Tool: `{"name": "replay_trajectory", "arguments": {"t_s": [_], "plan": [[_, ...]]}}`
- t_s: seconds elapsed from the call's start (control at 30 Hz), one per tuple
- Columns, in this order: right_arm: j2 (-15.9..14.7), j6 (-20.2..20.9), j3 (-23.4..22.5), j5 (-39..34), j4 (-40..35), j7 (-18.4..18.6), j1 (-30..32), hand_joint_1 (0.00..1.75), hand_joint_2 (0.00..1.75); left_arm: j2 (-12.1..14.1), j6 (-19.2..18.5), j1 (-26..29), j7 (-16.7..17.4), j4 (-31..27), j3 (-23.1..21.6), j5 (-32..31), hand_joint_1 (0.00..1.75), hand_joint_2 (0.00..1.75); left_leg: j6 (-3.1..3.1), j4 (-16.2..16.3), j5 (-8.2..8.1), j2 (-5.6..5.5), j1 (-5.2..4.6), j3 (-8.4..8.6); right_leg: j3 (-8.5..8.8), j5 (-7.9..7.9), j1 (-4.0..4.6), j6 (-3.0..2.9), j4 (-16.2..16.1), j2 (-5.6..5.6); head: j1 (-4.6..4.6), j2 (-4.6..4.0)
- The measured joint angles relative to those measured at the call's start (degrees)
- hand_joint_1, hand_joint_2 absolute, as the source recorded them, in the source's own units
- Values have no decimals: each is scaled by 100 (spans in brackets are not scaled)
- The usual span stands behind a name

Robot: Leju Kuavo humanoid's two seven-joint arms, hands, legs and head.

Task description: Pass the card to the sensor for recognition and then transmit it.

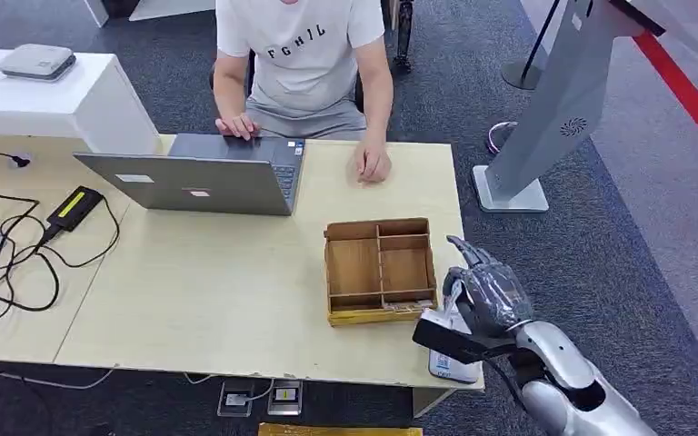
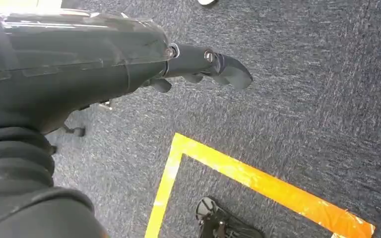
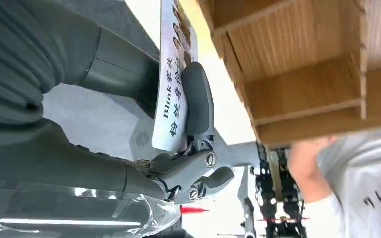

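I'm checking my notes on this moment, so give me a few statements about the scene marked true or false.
1. The right hand holds a card. True.
2. The card lies inside the wooden box. False: it is in the right hand, beside the box near the table's edge.
3. A person sits behind the laptop. True.
4. The left hand rests on the table. False: it hangs over the carpet with nothing in it.
5. The laptop is closed. False: it is open.
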Motion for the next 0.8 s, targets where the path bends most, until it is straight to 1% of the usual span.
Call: {"name": "replay_trajectory", "arguments": {"t_s": [0.23, 0.33, 0.5, 0.6, 0.8], "plan": [[-107, 608, -315, 317, -812, 199, -259, 175, 175, 2, 74, 1, 57, 0, 0, 59, 0, 0, 0, 0, 0, 0, 0, 0, 0, 0, 0, 0, 0, 1, -2, 0], [-142, 730, -422, 380, -1066, 214, -361, 175, 175, 2, 72, 2, 57, 0, 0, 65, 0, 0, 0, 0, 0, 0, 0, 0, 0, 0, 0, 0, 0, 0, 0, 0], [-142, 774, -479, 499, -1174, 155, -374, 175, 175, 2, 35, 0, 57, 0, 2, 70, 0, 0, 0, 0, 0, 0, 0, 0, 0, 0, 0, 0, 0, 0, -2, 0], [-133, 721, -481, 654, -1159, 83, -302, 175, 175, 2, -30, 1, 57, 0, 2, 68, 0, 0, 0, 0, 0, -1, 0, 0, 0, 0, 0, 0, 0, 0, -2, 0], [-112, 573, -490, 1109, -1021, -22, -145, 175, 175, -18, -24, 0, 57, 0, 2, 70, 0, 0, 0, -1, 0, -1, 0, -1, 0, 0, 0, 0, 0, 0, 0, 0]]}}
